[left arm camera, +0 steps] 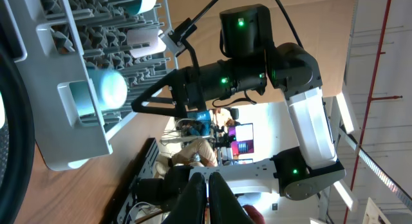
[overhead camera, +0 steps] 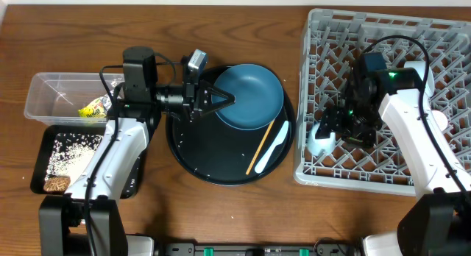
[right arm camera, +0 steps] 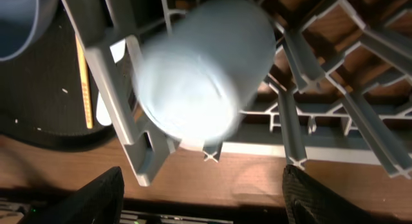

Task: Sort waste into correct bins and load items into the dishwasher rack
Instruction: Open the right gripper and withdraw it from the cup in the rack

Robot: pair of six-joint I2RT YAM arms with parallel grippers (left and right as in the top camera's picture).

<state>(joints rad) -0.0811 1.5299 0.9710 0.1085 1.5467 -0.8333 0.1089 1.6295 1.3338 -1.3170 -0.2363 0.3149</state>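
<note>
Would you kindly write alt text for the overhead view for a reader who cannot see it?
The left claw is above the rim of a dark blue plate on a round black tray, while the right claw hovers over a light blue cup in the grey rack. A chopstick and white spoon lie beside the plate.

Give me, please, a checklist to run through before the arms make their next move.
1. Right gripper open, off the light blue cup: ok.
2. Cup inside the dishwasher rack: ok; at rest: cannot tell, blurred.
3. Left gripper shut above the dark blue plate; plate gripped: no.
4. Chopstick and white spoon loaded: not ok, both lie on the round black tray.
5. Yellow-green wrapper in the clear tub: ok.
</note>
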